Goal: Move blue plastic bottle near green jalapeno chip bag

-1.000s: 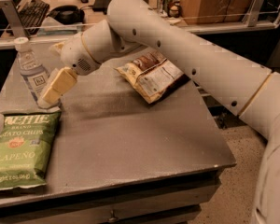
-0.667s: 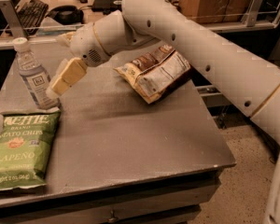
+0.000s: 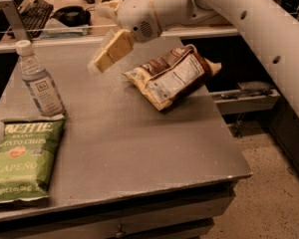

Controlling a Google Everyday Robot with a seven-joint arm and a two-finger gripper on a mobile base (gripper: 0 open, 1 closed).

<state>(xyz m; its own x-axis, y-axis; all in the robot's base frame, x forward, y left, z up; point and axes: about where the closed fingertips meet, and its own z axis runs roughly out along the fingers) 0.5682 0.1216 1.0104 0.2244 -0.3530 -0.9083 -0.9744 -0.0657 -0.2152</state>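
The blue plastic bottle [image 3: 40, 81], clear with a white cap and a pale label, stands upright at the table's left side. Its base is right at the top edge of the green jalapeno chip bag [image 3: 21, 161], which lies flat at the front left corner. My gripper [image 3: 108, 54] hangs in the air above the middle of the table, well to the right of the bottle and left of the brown bag. It holds nothing.
A brown and cream chip bag [image 3: 172, 76] with a white nutrition panel lies at the table's right back. The grey table [image 3: 139, 143] ends at a front edge and a right edge. A desk with a keyboard [image 3: 32, 11] stands behind.
My gripper has drawn away from the bottle, rising and moving right. The bottle stays standing by the green bag.
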